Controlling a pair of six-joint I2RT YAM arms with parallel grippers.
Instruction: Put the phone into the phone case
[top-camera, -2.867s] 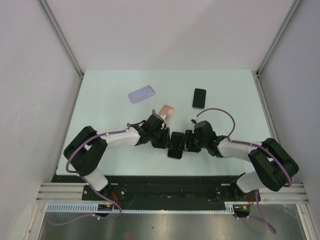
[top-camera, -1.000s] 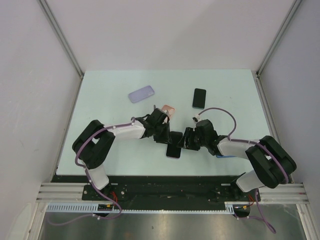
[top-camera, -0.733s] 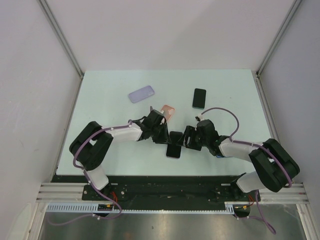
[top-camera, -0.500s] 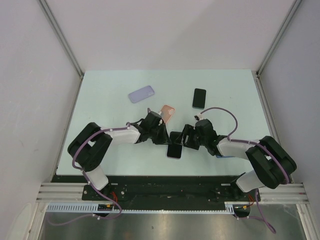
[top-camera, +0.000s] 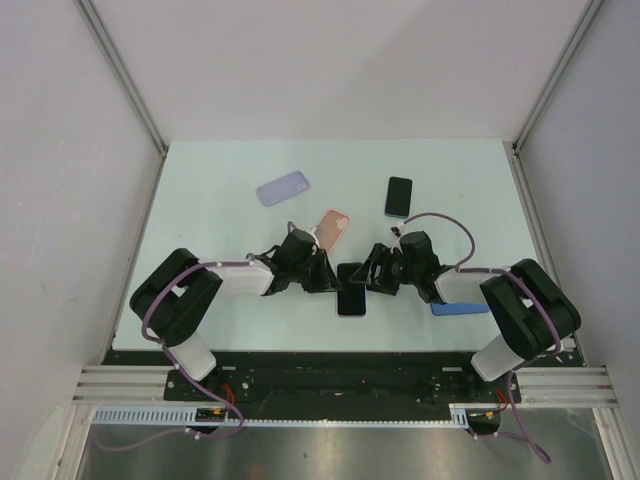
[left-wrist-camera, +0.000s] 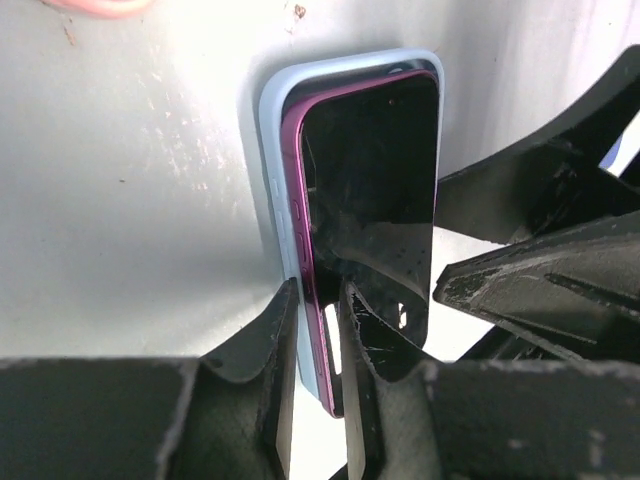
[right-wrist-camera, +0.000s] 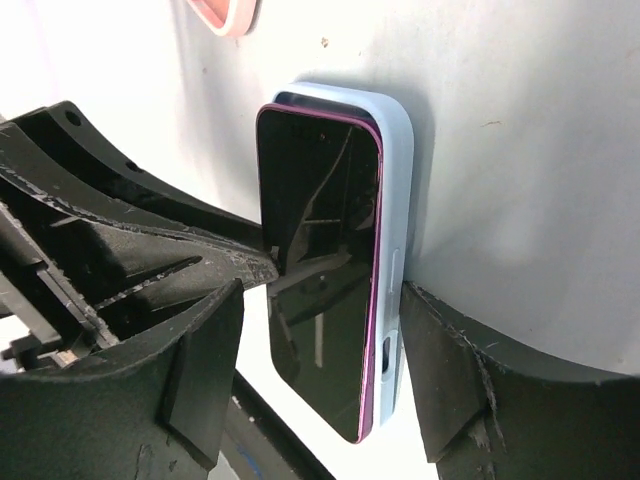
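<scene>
catches the phone (left-wrist-camera: 370, 190), dark-screened and purple-rimmed, lying face up on the pale blue phone case (left-wrist-camera: 263, 150) near the front middle of the pale green table (top-camera: 200, 200), between the two arms. shows it not fully seated: in the left wrist view, purple side and buttons standing proud of the case's wall along one long edge.

finds the left gripper (left-wrist-camera: 318, 300) set narrow on that edge, one of its fingers (left-wrist-camera: 280, 360) against the outside of the case wall and the other on the glass, pinching wall and phone rim between them.

finds the right gripper (right-wrist-camera: 322, 295) spread wide across the phone, its fingers (right-wrist-camera: 445, 390) either side of the case: one just beside the case's wall, the other off the phone with bare table showing between. clamps nothing.

places a pink case (top-camera: 334, 226) just behind the left gripper, a lilac case (top-camera: 283, 187) farther back to the left and a second black phone (top-camera: 399, 196) back to the right. leaves a blue case (top-camera: 460, 308) at the front right, partly hidden by the right arm.
</scene>
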